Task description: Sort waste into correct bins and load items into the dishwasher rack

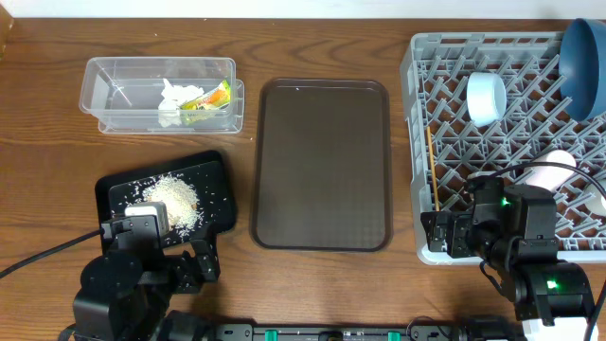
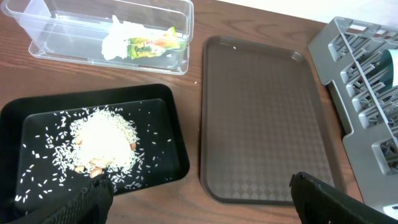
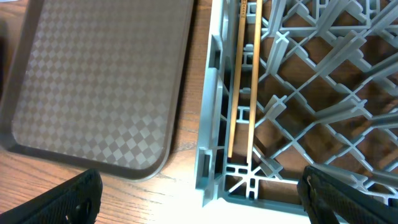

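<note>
Right, the wooden desk [image 1: 57, 57] spreads under everything, and on its right side sits the dishwasher rack [image 1: 502, 142], the big grey grid of pegs. Centre stage lies the brown serving tray [image 1: 322, 161]. Up at the far left is the clear tub [image 1: 114, 90], and nearer the robot, just in front of it, the black tray [image 1: 118, 189]. Now the arms: the left tool [image 2: 199, 186] hovers at the near edge between black tray and brown tray, fingers spread wide with nothing between them. The right tool [image 3: 200, 180] hangs over the rack's near left corner, also spread wide and holding nothing. Down in size we go: the blue plate [image 1: 582, 66] stands on edge in the rack's far right corner, and the white bowl [image 1: 486, 98] rests on its side among the pegs to its left. A pale cup [image 1: 554, 166] lies tipped over further forward. The two chopsticks [image 3: 245, 81] lie side by side inside the rack along its left wall. In the tub, the crumpled tissue [image 2: 121, 40] touches the yellow-green wrapper [image 2: 149, 48]. Smallest of all, the rice [image 2: 102, 140] is heaped in the black tray, loose grains scattered around it
</note>
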Robot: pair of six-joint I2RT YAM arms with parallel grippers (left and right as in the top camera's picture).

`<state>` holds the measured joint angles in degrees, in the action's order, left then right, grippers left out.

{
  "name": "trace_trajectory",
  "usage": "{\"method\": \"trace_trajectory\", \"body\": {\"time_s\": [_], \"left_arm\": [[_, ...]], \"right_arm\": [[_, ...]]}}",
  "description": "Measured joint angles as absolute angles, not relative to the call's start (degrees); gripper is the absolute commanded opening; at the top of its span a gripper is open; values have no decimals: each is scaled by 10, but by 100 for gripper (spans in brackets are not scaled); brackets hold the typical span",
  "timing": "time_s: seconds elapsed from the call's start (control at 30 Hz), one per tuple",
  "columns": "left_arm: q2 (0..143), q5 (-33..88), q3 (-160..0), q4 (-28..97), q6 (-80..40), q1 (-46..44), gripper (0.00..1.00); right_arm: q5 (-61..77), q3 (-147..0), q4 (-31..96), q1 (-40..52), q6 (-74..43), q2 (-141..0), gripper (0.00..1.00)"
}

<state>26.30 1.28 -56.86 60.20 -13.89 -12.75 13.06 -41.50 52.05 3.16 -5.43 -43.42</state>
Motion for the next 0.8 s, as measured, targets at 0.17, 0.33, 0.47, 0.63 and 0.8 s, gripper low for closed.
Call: {"method": "trace_trajectory", "body": {"time_s": [0.17, 0.33, 0.47, 0.63, 0.8], "left_arm": [[263, 13, -569, 602, -139, -128, 94], [263, 13, -569, 602, -139, -128, 94], [263, 13, -569, 602, -139, -128, 94], [263, 13, -568, 602, -139, -128, 94], [263, 13, -568, 602, -139, -128, 94]], "right_arm": [[127, -415, 521, 32, -54, -434, 99], [106, -415, 513, 32, -54, -432, 99], [81, -408, 467, 32, -44, -401, 99], [66, -352, 360, 32, 1, -310, 99], [61, -246, 248, 32, 19, -228, 99]]}}
